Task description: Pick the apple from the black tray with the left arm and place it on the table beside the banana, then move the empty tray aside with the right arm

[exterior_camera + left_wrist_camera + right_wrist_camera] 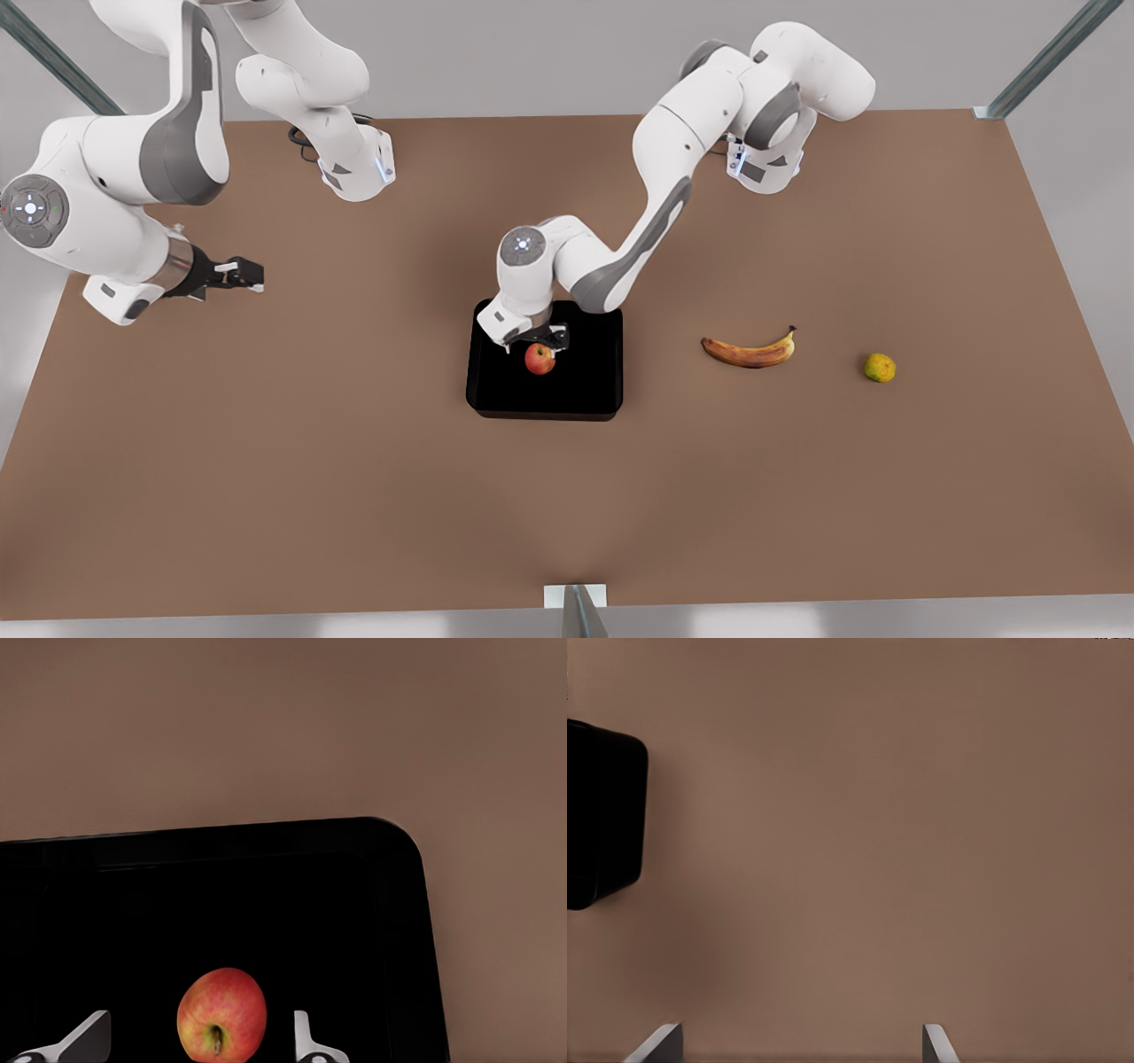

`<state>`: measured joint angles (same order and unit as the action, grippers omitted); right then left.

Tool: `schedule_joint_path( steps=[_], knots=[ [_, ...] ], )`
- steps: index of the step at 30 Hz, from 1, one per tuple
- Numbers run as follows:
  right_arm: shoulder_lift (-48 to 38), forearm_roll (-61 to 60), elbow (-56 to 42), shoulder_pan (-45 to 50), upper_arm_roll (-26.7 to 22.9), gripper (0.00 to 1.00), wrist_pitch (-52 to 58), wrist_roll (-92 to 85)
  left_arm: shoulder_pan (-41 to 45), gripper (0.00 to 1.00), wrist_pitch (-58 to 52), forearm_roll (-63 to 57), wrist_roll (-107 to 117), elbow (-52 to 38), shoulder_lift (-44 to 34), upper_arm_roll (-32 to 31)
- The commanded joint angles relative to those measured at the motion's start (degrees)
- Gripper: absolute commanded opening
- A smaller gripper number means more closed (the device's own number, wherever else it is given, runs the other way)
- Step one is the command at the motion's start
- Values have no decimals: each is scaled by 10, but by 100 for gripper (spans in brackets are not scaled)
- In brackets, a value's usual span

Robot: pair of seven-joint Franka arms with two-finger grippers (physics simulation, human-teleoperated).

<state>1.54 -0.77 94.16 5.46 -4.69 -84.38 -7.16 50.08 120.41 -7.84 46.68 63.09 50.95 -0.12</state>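
Left tool reaches down over the black tray, fingers spread wide on either side of the apple, not gripping. Right tool hangs open, empty, above bare tabletop well off the tray, waiting.

Table: large plain brown tabletop, with metal frame posts at the far corners and one at the middle of the near edge.

Lying directly on it:
- black tray, glossy, rectangular with rounded corners, near the middle;
- banana, yellow-orange with brown blotches, toward the front view's right, apart from the tray;
- small yellow-green lumpy fruit, farther toward the front view's right, beyond the banana.
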Motion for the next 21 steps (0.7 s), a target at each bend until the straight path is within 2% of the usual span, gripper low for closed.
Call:
schedule_joint_path(
  steps=[1,7,9,21],
  knots=[
    [-1,0,0,11,-1,100,1,-2,5,100,2,-1,96,0,9,-1],
    [-1,1,0,11,-1,100,1,-2,10,100,-24,-2,76,8,22,-2],
    [-1,1,0,11,-1,100,0,-2,18,100,26,-6,82,55,20,-1],
    [-1,1,0,12,-1,100,0,-2,12,100,47,-26,82,58,40,8]
  ],
)
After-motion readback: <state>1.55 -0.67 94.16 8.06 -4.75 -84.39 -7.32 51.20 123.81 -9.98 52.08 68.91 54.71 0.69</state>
